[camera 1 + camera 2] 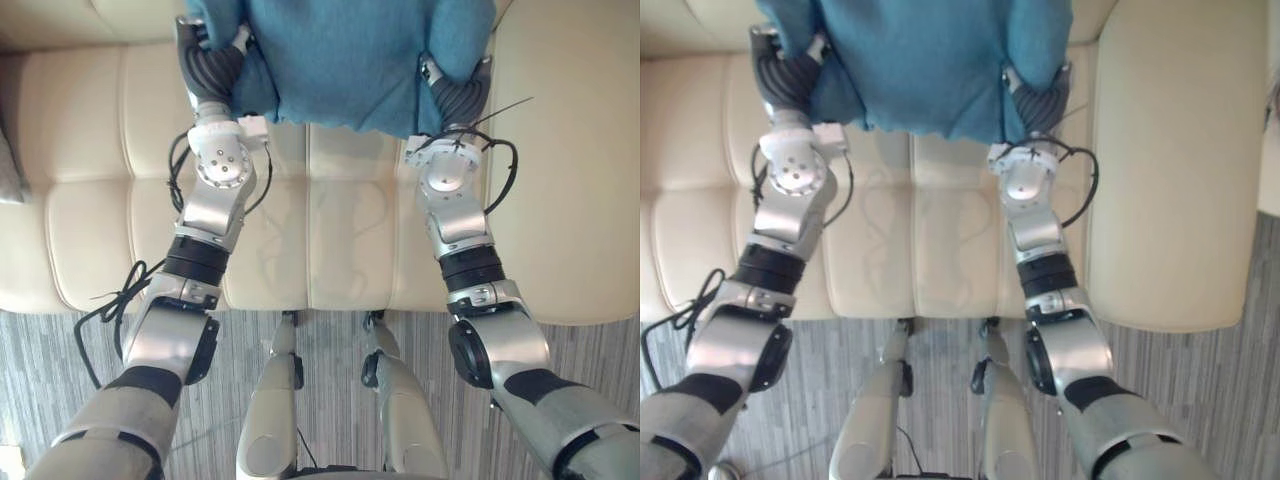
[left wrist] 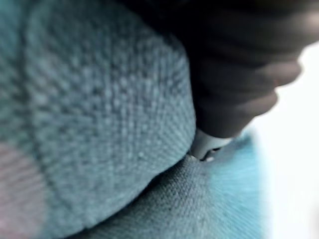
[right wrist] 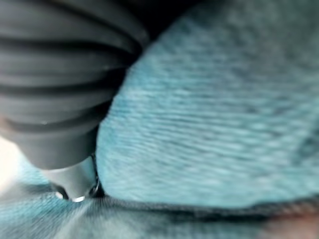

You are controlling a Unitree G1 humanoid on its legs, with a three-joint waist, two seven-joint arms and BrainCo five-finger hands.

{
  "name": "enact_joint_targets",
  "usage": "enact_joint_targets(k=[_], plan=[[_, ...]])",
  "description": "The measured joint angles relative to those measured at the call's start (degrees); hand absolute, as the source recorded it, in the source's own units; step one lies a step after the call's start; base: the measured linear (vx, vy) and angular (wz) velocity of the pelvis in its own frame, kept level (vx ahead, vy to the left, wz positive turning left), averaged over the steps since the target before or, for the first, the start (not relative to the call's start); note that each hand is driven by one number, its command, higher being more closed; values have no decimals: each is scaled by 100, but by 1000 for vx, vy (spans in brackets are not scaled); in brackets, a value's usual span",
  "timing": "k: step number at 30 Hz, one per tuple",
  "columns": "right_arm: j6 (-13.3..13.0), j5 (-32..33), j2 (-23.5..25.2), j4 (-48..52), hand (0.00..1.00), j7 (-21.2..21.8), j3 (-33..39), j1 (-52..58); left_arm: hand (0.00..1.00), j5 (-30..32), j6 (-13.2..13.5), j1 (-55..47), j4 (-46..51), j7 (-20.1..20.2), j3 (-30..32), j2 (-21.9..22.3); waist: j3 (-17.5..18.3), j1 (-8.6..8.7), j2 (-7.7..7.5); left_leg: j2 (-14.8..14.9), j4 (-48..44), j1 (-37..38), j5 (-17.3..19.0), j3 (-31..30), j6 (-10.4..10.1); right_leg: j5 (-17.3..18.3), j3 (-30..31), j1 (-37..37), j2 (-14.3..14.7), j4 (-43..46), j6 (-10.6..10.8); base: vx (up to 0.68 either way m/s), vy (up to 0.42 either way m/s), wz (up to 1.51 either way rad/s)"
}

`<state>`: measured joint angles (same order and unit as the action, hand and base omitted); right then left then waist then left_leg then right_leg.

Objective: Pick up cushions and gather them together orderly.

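Note:
A teal woven cushion (image 1: 350,60) hangs over the back part of the cream sofa seat, held up between my two hands. My left hand (image 1: 210,65) is sunk into its left lower corner, and my right hand (image 1: 460,95) into its right lower corner. The cushion's cloth bulges between the thumb and fingers of both hands. In the left wrist view the teal cloth (image 2: 99,124) presses right against the hand's cover (image 2: 239,74). The right wrist view shows the same, with cloth (image 3: 209,124) bulging against the cover (image 3: 55,84).
The cream leather sofa seat (image 1: 330,240) spreads below the cushion, with a wide armrest (image 1: 570,150) on the right. The edge of a grey cushion (image 1: 10,165) peeks in at the far left. Striped grey carpet (image 1: 60,350) lies in front of the sofa.

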<state>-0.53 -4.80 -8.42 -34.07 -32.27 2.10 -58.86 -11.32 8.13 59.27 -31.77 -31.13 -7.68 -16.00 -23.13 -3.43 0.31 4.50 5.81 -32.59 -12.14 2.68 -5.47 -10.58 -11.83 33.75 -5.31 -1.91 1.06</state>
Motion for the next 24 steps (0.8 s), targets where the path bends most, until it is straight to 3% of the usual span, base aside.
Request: enact_joint_targets(k=[6,10,17,24], plan=[[115,48,270,153,0,72,83,519,0,-10,-133,-503,-218,98,229,736,-116,-37,11,58,-4,-361,-32,-7,-21,-1,-16,352,-5,78,1,5,9,1],[97,46,498,724,0,75,149,1230,0,-7,-107,-1235,68,176,233,1153,-116,-46,11,76,-138,-413,4,-35,-55,321,-15,535,-55,604,-3,33,49,10],[-31,92,606,1269,0,177,164,2108,0,-4,-75,-1801,339,428,371,1237,-113,-89,8,122,-210,-245,63,-73,-78,612,-6,546,-66,1110,-16,6,10,3],[-143,385,323,1730,0,627,278,2942,0,-9,-111,-2249,415,707,845,724,-107,-97,1,124,-304,16,78,-77,-88,953,7,512,-127,1731,-63,20,-46,4]])
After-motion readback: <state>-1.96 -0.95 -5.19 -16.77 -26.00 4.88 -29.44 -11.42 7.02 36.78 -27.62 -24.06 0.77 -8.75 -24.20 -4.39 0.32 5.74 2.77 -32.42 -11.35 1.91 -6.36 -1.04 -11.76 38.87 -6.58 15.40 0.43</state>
